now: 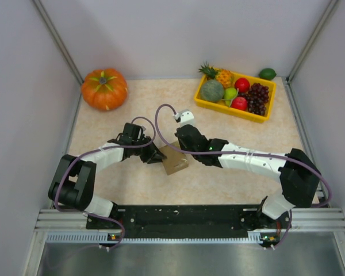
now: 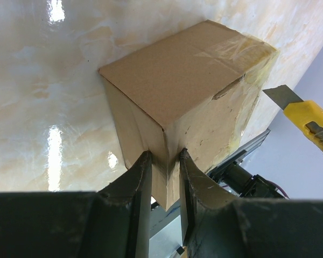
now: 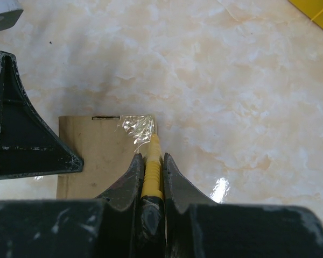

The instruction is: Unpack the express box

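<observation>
Small brown express box (image 1: 175, 163), taped shut

A lab test booth, not a home — plain white panels (image 1: 23, 115) left, right and far, aluminium rail (image 1: 57, 221) near, marble-look tabletop (image 1: 161, 98) set with pumpkin (image 1: 104, 88) and fruit tray (image 1: 236, 112).

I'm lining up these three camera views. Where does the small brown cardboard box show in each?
Top external: small brown cardboard box near the picture's centre.
Left wrist: fills the middle, its near edge pinched by the left gripper.
Right wrist: lower left, at the tip of the yellow utility knife in the right gripper.
Shared landmark: the beige marbled tabletop, around it in every view.
</observation>
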Motion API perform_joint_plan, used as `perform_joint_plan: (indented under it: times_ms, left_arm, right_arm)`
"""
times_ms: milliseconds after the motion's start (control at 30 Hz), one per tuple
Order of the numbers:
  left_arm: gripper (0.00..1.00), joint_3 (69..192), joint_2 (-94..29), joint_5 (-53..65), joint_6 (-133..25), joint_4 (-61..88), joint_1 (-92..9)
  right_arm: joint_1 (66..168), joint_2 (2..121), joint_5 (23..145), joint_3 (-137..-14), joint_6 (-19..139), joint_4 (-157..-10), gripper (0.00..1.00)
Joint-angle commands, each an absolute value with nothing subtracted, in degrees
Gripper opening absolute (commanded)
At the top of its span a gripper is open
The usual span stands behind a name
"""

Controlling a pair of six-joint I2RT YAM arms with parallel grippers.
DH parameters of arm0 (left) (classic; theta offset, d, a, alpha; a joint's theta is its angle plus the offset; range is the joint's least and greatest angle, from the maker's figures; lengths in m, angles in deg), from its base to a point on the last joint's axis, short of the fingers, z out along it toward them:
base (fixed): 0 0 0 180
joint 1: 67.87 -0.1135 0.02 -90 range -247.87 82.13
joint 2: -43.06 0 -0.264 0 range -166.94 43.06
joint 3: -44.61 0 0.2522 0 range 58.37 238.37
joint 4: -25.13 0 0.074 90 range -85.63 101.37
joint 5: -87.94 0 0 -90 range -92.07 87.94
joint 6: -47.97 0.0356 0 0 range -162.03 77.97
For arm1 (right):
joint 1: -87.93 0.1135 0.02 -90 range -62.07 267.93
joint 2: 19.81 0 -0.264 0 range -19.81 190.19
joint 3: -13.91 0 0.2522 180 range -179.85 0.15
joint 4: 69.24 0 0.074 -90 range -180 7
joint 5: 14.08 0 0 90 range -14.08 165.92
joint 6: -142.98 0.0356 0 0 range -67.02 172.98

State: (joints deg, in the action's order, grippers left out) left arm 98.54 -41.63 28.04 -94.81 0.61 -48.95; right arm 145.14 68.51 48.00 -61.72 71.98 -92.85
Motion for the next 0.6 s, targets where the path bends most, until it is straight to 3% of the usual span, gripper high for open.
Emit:
perform_joint_plan:
  times_ms: [0,567]
  left_arm:
    - [0.0,98.5,-43.6,23.0,-93.0,-2.3,-48.8]
    - [0.0,98.2,-43.4,22.6,-93.4,-3.0,-48.9]
  right_arm:
    - [144.5,69.3,48.4,-61.6,71.3,-91.8,0.0]
    - [144.6,70.4,46.7,-59.4,68.8,-92.0,0.0]
